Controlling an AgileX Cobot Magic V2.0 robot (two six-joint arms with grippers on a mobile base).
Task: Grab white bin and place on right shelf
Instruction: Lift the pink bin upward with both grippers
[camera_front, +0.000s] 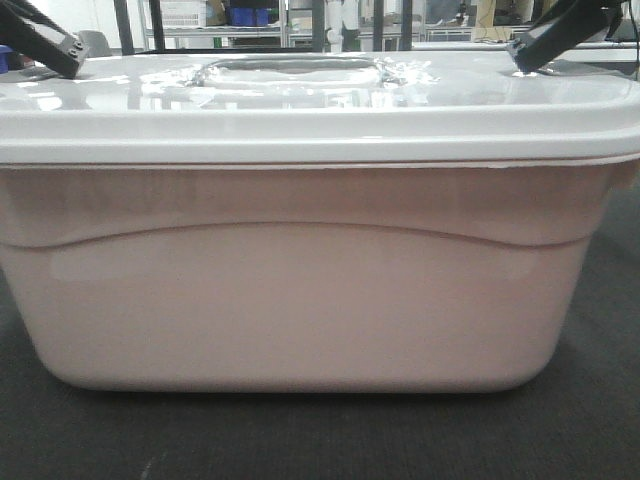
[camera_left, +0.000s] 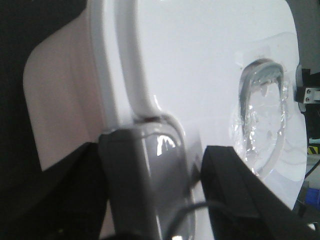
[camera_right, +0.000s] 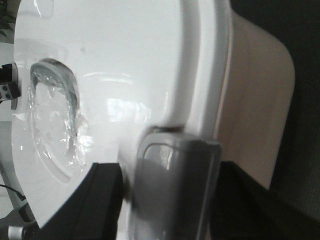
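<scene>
The white bin (camera_front: 310, 300) fills the front view: pinkish translucent tub, glossy white lid (camera_front: 300, 105) with a recessed handle (camera_front: 290, 72). It stands on dark flooring. My left gripper (camera_front: 50, 48) is at the lid's left end and my right gripper (camera_front: 545, 45) at its right end. In the left wrist view the left gripper (camera_left: 157, 155) straddles the grey end latch (camera_left: 145, 170), one finger on the lid, one under the rim. In the right wrist view the right gripper (camera_right: 170, 170) flanks the other grey latch (camera_right: 175, 190) the same way. The right shelf is not clearly in view.
Dark carpet-like floor (camera_front: 300, 440) lies in front of and beside the bin. Behind the lid are metal racks (camera_front: 200, 30) with blue crates (camera_front: 250, 15) and dark upright posts (camera_front: 157, 22).
</scene>
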